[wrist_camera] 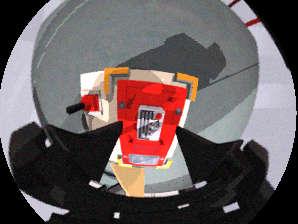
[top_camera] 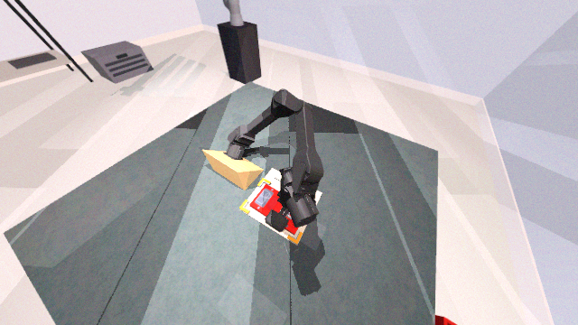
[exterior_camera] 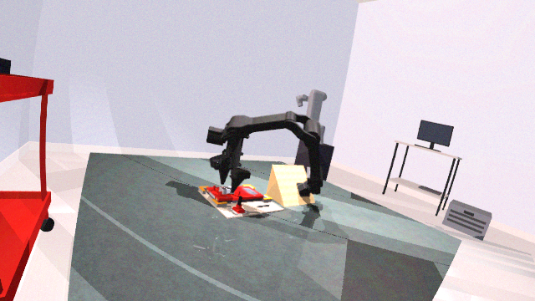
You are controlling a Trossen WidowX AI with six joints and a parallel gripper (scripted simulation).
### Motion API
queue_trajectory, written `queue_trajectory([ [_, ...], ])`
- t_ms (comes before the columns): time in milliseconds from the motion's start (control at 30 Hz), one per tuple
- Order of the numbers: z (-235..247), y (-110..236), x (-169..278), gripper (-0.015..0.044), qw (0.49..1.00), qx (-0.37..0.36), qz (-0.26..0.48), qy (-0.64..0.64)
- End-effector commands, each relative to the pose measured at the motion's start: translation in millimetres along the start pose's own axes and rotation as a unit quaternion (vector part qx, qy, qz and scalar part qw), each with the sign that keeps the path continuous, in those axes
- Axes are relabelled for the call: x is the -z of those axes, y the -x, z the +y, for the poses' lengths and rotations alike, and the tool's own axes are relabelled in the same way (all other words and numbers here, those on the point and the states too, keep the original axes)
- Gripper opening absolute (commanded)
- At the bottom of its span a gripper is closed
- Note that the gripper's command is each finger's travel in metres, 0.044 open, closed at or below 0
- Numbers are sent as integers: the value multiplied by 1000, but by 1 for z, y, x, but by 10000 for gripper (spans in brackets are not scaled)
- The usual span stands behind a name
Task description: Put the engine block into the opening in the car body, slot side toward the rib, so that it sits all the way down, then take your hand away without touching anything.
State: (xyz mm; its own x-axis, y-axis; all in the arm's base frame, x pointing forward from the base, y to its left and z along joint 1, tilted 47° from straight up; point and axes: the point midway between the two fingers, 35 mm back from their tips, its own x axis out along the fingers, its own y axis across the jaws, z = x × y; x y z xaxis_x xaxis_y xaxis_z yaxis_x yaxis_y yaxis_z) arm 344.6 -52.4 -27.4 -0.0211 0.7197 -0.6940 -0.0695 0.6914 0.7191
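Over the car (wrist_camera: 148,119), our gripper (exterior_camera: 231,181) hangs with jaws wide and nothing held; the block (wrist_camera: 150,124) sits in the opening (seated depth unclear). A tilted retreat could let a finger clip the car and shift it.

Top view looks steeply down on me from high up. Exterior sits low, well off, side-on. Wrist looks straight down, close. All share the car body (top_camera: 269,201) (exterior_camera: 234,193) (wrist_camera: 148,119).
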Motion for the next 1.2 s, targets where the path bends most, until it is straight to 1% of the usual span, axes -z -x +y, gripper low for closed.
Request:
queue_trajectory([
  [0, 0, 0, 0, 440, 1000, 0, 0, 0],
  [300, 0, 0, 0, 440, 1000, 0, 0, 0],
  [433, 1, 15, 0, 440, 1000, -1, -1, -1],
  [567, 1, 15, 0, 440, 1000, -1, -1, -1],
  [1100, 1, 15, 0, 20, 1000, -1, -1, -1],
  [1133, 1, 15, 0, 0, 1000, -1, -1, -1],
  [1167, 1, 15, 0, 0, 1000, -1, -1, -1],
])
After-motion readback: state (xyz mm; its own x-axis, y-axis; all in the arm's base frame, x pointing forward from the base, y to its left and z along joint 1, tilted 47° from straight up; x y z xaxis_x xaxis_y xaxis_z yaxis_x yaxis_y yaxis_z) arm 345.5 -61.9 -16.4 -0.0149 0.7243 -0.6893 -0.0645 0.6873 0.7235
